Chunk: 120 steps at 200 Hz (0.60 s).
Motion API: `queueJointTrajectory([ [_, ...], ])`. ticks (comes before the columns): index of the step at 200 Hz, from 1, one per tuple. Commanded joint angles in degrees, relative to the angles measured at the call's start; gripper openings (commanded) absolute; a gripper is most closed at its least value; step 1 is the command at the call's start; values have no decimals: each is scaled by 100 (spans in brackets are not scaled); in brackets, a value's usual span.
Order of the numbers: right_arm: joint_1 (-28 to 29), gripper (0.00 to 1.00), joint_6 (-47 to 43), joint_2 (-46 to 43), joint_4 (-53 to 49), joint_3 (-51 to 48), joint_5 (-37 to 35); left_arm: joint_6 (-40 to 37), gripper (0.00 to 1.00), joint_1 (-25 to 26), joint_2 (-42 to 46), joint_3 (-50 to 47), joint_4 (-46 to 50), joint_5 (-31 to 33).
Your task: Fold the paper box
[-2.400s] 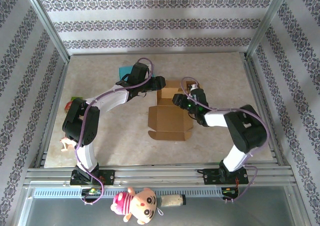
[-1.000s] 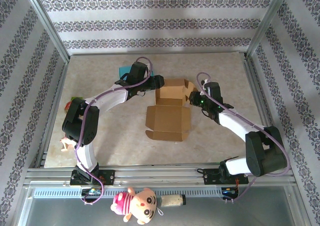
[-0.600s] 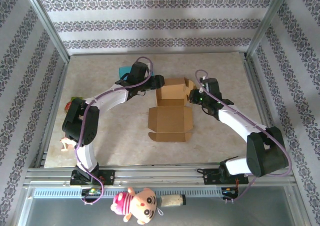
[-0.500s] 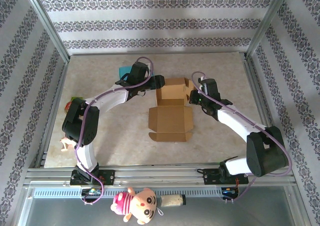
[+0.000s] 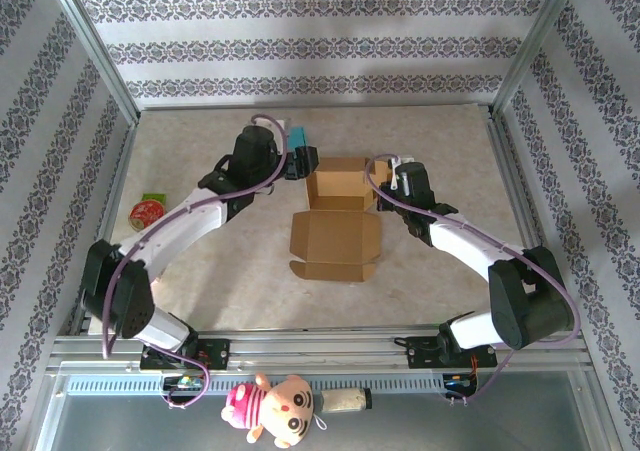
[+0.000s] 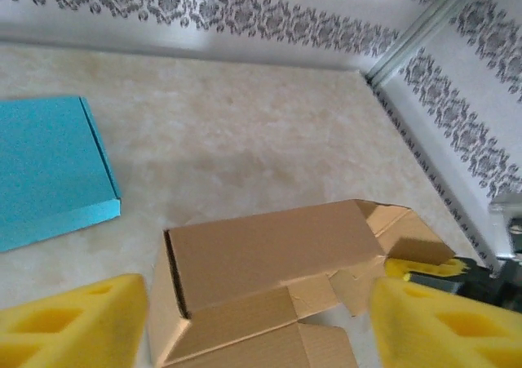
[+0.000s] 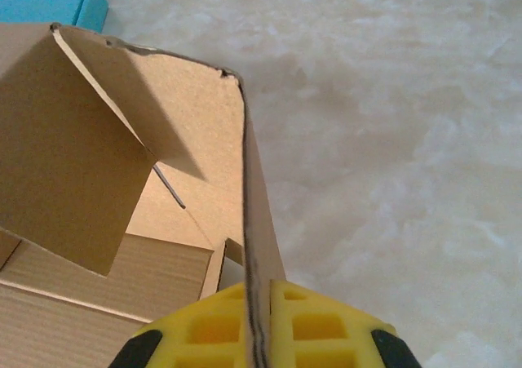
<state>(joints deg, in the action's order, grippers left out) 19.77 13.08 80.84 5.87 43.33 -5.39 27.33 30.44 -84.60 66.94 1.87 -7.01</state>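
Note:
The brown paper box (image 5: pixel 338 185) stands on the table with its walls up and its lid (image 5: pixel 335 243) lying flat toward me. My right gripper (image 5: pixel 383 189) is shut on the box's right wall; in the right wrist view the yellow fingers (image 7: pixel 210 329) pinch the wall's thin edge (image 7: pixel 249 221) at the gripper (image 7: pixel 259 307). My left gripper (image 5: pixel 296 161) hangs open just off the box's back left corner. In the left wrist view its yellow fingers (image 6: pixel 72 319) stand wide on either side of the box (image 6: pixel 269 250) without touching it.
A flat blue box (image 5: pixel 298 135) lies behind the left gripper and shows again as the blue box (image 6: pixel 49 168). A red round item (image 5: pixel 146 211) and a green packet (image 5: pixel 153 197) lie at the table's left edge. Metal frame posts bound the table.
The right gripper has closed on the box's right wall. The left arm has risen and its gripper has drawn back slightly from the box's left side. The box has shifted a little left.

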Motion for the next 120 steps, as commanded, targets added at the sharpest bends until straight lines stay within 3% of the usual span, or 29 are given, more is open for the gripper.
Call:
queueJointTrajectory([
  [1,76,4,-215,29,401,-59,-226,456,60,700,309,-546,-317,758],
  [29,88,5,-182,85,601,-97,-233,1456,27,1481,-137,-1028,-929,890],
  [43,91,5,-231,132,635,-89,-200,1714,0,1701,-695,-999,-1257,655],
  [84,87,5,-279,125,629,-136,-57,1864,0,1861,-2237,-362,-1532,110],
  [120,72,6,-171,0,622,-242,23,1670,0,1861,-2798,12,-1564,-166],
])
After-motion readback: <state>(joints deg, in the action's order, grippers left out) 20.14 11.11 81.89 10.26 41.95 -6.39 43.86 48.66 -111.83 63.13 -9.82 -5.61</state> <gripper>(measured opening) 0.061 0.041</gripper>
